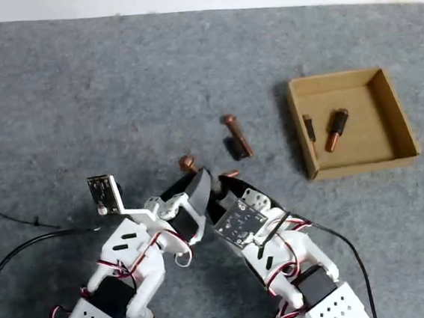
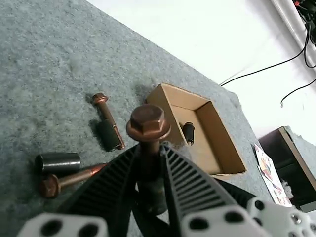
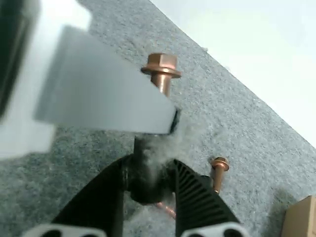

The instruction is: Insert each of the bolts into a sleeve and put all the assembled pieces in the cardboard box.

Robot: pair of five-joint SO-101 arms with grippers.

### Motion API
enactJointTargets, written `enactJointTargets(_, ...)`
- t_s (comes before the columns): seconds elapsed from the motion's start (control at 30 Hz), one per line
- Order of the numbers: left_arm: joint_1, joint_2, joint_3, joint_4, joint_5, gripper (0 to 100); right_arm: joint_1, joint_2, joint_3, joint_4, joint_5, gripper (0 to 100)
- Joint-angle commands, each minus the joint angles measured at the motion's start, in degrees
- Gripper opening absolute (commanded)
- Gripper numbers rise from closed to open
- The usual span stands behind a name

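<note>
My left gripper [image 2: 149, 148] is shut on a copper bolt [image 2: 148, 123], held head up over the grey carpet. In the high view that gripper [image 1: 197, 187] meets my right gripper [image 1: 219, 196] near the middle front. The right gripper [image 3: 149, 168] is shut on a black sleeve [image 3: 145, 185] directly under the bolt [image 3: 161, 66]. The bolt's shaft runs down to the sleeve [image 2: 150, 192]; how deep it sits is hidden. A loose sleeve [image 2: 58, 162] and a bolt [image 2: 69, 178] lie side by side on the carpet. Another bolt [image 1: 233, 133] lies with a sleeve [image 1: 234, 149] beside its threaded end.
The open cardboard box [image 1: 391, 108] stands at the right, holding a bolt in a sleeve [image 1: 336, 128] and a thinner dark piece [image 1: 309, 131]. Black cables [image 1: 11, 253] trail at the front left. The far quarter of the carpet [image 1: 114, 78] is bare.
</note>
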Motion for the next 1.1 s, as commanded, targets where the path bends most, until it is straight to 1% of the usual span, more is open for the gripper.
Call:
enactJointTargets(0.0,1.27,0.22,-1.36,1.41,-0.79,13,0.22,-1.19,6.55,-2.68,0.7,0.5)
enactJointTargets(0.1,1.36,0.22,-1.45,2.9,-0.79,29,0.22,-1.01,6.46,-2.68,0.7,0.5)
enactJointTargets(0.17,0.92,-0.04,-1.71,3.43,-0.79,34,0.22,-1.01,6.46,-2.68,0.7,0.5)
enactJointTargets(0.23,-0.4,-0.31,-1.98,3.25,-0.44,34,0.31,-1.01,6.37,-2.59,0.7,0.5)
enactJointTargets(0.3,-4.62,-0.31,-2.77,3.16,2.9,33,1.19,-1.01,6.37,-2.59,0.7,0.5)
enactJointTargets(0.4,-12.97,-0.31,-4.7,3.16,8.62,31,4.09,-1.36,6.37,-2.95,0.7,0.5)
enactJointTargets(0.5,-17.36,-0.31,-5.49,3.16,10.9,31,4.79,-1.45,6.37,-3.56,0.7,0.5)
enactJointTargets(0.63,-20.44,-0.31,-5.49,3.16,11.16,31,5.76,-1.45,6.37,-3.74,0.62,0.5)
enactJointTargets(0.73,-23.52,-0.31,-5.76,3.08,13.19,31,9.19,-1.45,6.37,-5.67,0.44,0.5)
enactJointTargets(0.77,-24.31,-0.31,-5.93,3.08,13.45,31,10.77,-1.45,6.37,-6.64,-0.97,0.5)
enactJointTargets(0.9,-24.84,-0.31,-5.76,3.16,13.27,31,15.52,-1.36,6.37,-8.92,-12.13,0.5)
enactJointTargets(1.0,-25.1,-0.31,-5.76,3.16,13.27,31,15.96,-1.01,6.37,-8.92,-12.92,0.5)
enactJointTargets(1.07,-25.19,-0.31,-5.76,3.16,13.19,28,16.13,-0.92,6.29,-8.92,-12.92,0.5)
